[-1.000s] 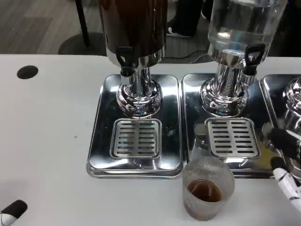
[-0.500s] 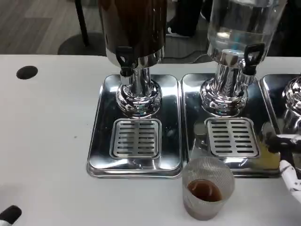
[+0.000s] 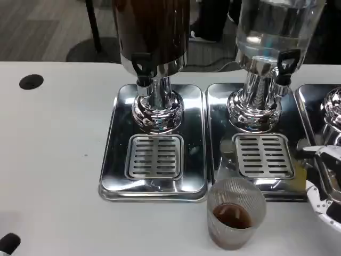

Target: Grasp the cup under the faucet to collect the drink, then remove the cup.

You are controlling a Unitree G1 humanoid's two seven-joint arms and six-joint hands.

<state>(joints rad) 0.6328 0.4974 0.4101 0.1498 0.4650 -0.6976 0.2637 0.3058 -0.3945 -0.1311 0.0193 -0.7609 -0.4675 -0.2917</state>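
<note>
While standing on the table, ribbed clear cup [image 3: 236, 220], part-filled brown drink, hand states indiscernible.

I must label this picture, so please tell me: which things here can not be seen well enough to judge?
- Right hand, head view: cut by the right edge; open or shut is unclear.
- Left hand: only a dark tip at the bottom-left corner.
- Dark dispenser and clear dispenser: tops cut by the upper edge, so fill levels unknown.
</note>
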